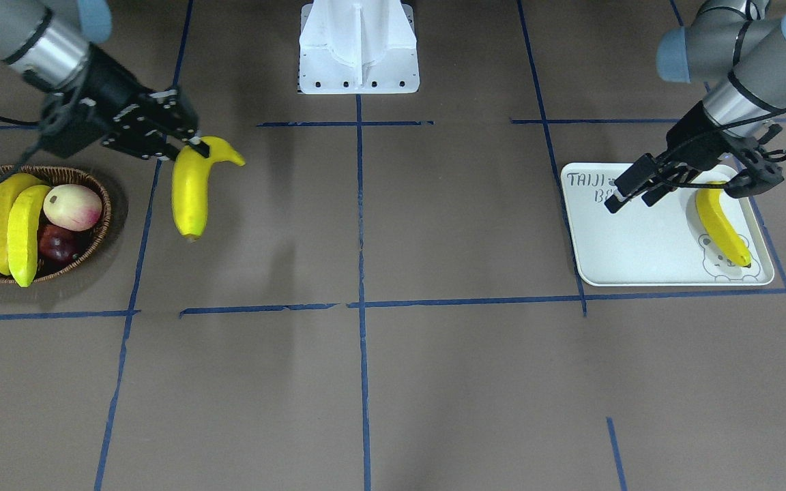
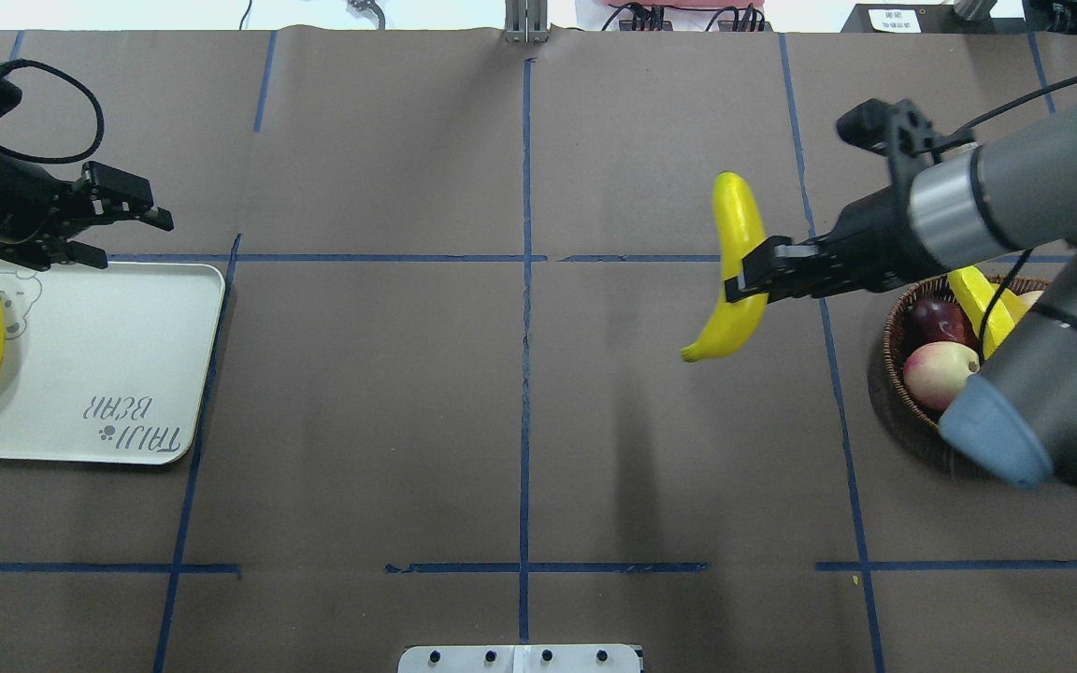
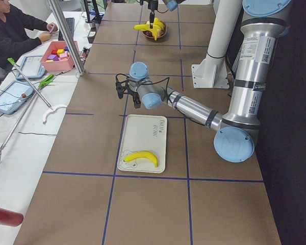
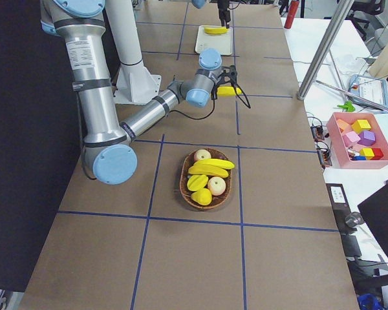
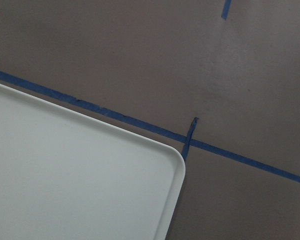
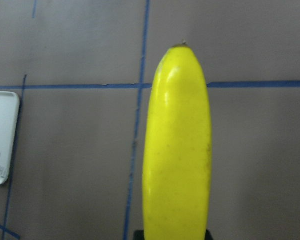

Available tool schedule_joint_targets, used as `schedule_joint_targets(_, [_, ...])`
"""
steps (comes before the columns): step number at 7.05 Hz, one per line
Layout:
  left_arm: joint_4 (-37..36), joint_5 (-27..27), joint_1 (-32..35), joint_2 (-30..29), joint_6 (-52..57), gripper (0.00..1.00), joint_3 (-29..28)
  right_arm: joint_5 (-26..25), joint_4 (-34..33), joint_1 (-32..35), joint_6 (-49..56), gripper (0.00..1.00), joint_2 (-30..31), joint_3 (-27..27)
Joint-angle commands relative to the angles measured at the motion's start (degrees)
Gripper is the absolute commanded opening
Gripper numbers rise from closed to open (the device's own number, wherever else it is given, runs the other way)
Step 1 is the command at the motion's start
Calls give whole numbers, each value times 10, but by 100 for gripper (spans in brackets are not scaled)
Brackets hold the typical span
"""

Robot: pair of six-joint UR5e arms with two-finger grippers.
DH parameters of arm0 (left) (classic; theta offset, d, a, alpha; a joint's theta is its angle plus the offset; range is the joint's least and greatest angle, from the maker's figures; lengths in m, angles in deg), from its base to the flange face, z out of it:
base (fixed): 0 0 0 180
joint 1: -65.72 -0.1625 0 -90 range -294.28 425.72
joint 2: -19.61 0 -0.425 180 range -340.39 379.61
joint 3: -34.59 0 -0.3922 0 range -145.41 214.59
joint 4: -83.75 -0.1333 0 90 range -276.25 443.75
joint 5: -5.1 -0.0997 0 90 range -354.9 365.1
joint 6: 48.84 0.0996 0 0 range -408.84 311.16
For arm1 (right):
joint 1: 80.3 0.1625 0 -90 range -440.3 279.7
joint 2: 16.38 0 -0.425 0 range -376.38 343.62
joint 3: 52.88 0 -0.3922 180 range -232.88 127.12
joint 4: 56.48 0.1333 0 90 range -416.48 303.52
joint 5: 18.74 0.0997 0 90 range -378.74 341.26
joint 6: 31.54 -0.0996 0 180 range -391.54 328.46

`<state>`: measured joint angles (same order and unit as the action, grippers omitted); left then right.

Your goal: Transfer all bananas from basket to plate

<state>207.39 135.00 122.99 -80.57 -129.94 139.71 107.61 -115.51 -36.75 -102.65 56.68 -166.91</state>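
Observation:
My right gripper is shut on a banana near its stem end. It holds the fruit in the air over the brown table, a little way from the wicker basket. In the overhead view the held banana hangs left of the basket. Two more bananas lie in the basket among other fruit. The off-white plate carries one banana on its bear drawing. My left gripper hovers open and empty above the plate's lettered end.
A peach, a dark red apple and other fruit share the basket. The robot's white base stands at the table's robot side. Blue tape lines grid the table. A person sits at a side table with a pink box of blocks.

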Motion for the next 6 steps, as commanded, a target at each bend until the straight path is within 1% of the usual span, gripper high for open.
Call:
schedule_joint_targets(1, [32, -2, -49, -78, -121, 99, 6, -129, 1, -125, -63, 2, -75, 2])
schedule_joint_targets(2, [105, -14, -89, -88, -196, 99, 3, -150, -1, -137, -65, 2, -82, 3])
schedule_joint_targets(3, [184, -51, -115, -90, -264, 99, 3, -151, 1, -138, -65, 2, -83, 3])
schedule_joint_targets(4, [224, -58, -149, -112, -279, 99, -5, -151, 1, -138, -65, 2, -85, 3])
schedule_joint_targets(5, [222, -70, -180, -161, -276, 99, -24, -151, 1, -138, -65, 2, -89, 3])
schedule_joint_targets(6, [220, -107, -206, -204, -276, 99, -52, -151, 1, -139, -65, 2, -92, 3])
